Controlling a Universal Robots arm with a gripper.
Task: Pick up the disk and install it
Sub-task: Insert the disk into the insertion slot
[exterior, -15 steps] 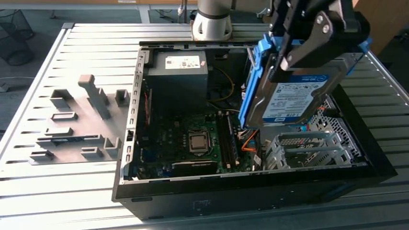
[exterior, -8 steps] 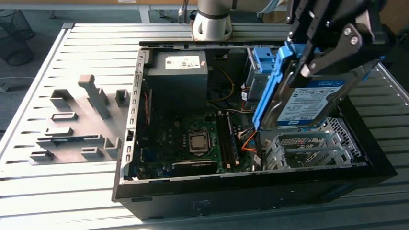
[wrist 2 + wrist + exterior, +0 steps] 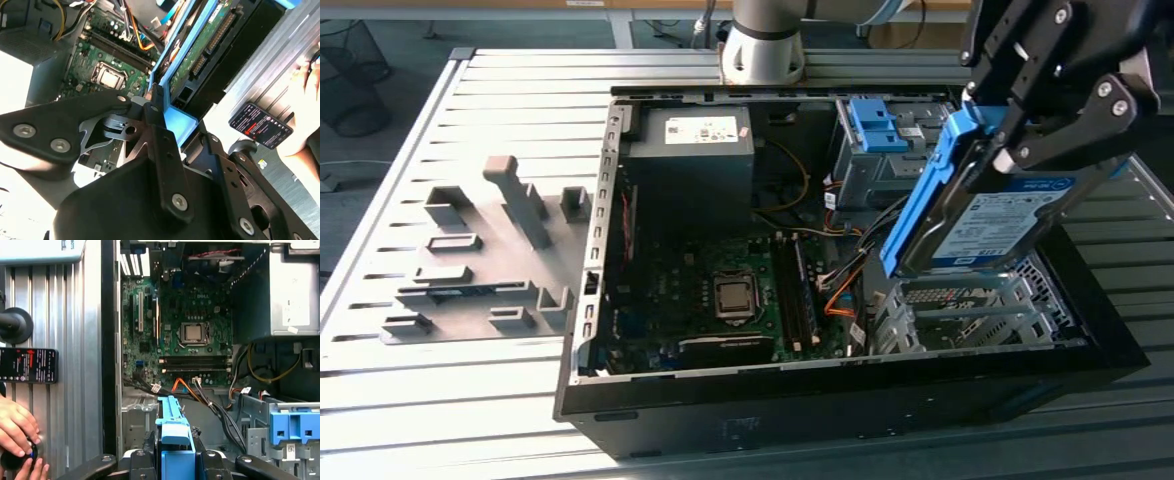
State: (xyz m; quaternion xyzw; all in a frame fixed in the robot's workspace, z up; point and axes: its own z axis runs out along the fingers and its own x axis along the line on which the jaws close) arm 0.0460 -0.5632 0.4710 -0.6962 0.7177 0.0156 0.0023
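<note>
Tool (image 3: 1023,140) clamped on the disk (image 3: 987,225), gripping across its blue side rails (image 3: 923,195). We note the disk is clear of the table (image 3: 454,400), hanging steeply tilted with its label facing outward over the open computer case (image 3: 854,395). Its lower end is just above the metal drive cage (image 3: 967,310) at the exterior view's right. We cannot tell whether it touches the cage edge. In the first wrist view the motherboard (image 3: 185,335) lies exposed past the disk, and a bare blue bracket (image 3: 295,427) sits in a neighbouring bay. A person's hand (image 3: 17,427) is on the table beside the case. We judge the pick-up done. The disk is not yet seated in the cage, so the install remains.
</note>
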